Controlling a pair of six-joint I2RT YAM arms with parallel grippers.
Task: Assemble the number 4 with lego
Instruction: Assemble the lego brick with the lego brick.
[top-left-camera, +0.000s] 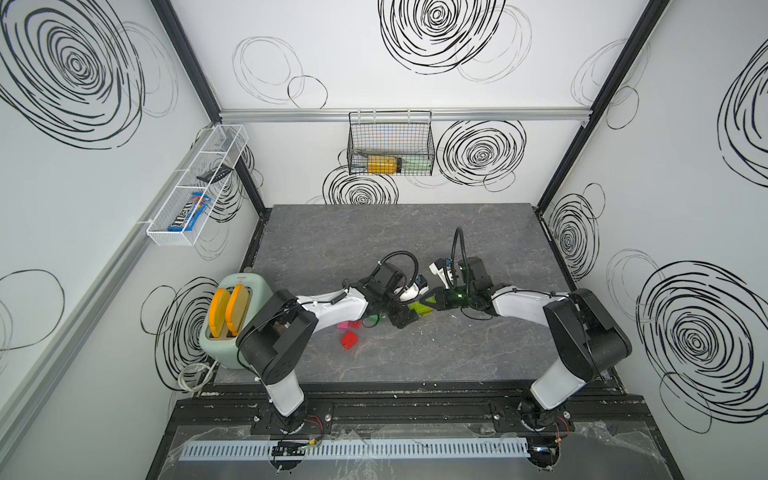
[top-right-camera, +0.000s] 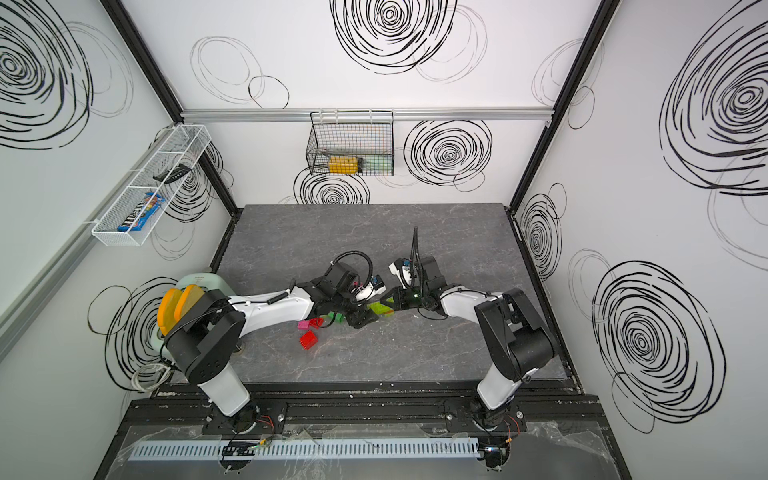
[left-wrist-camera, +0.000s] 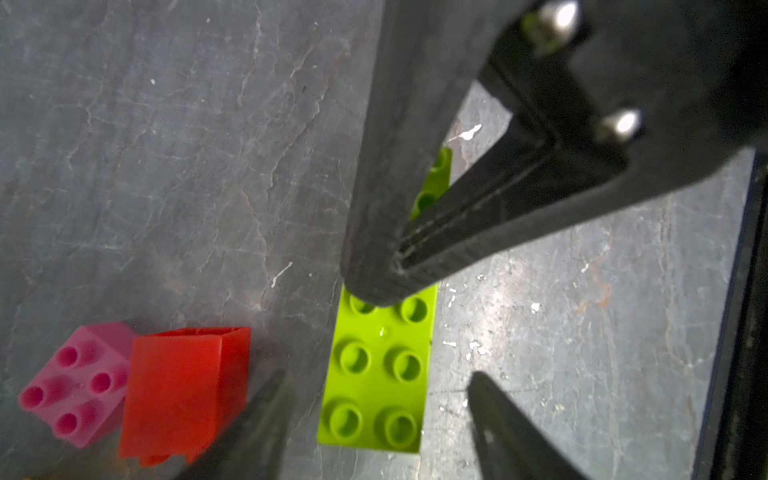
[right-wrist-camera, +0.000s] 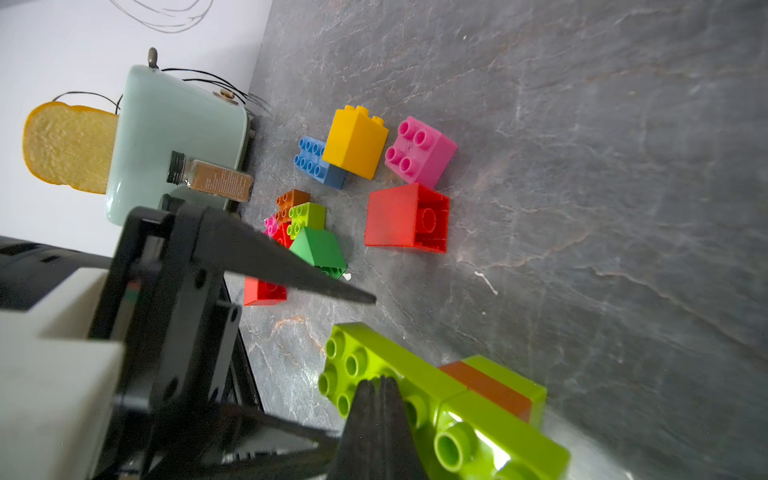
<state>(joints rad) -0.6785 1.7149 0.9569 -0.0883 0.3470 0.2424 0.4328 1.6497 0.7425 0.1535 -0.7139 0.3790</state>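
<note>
The lego being built is a long lime green brick joined to a lime and orange stack. It lies flat on the table between the arms. My right gripper is shut, and its closed tips rest on the brick's studs. My left gripper is open, with its fingers standing on either side of the lime brick's near end, apart from it. Loose lego lies to the left: red, pink, yellow, blue, dark green.
A mint toaster with two bread slices stands at the table's left edge, and a spice jar stands beside it. A black wire basket hangs on the back wall and a white wire shelf on the left wall.
</note>
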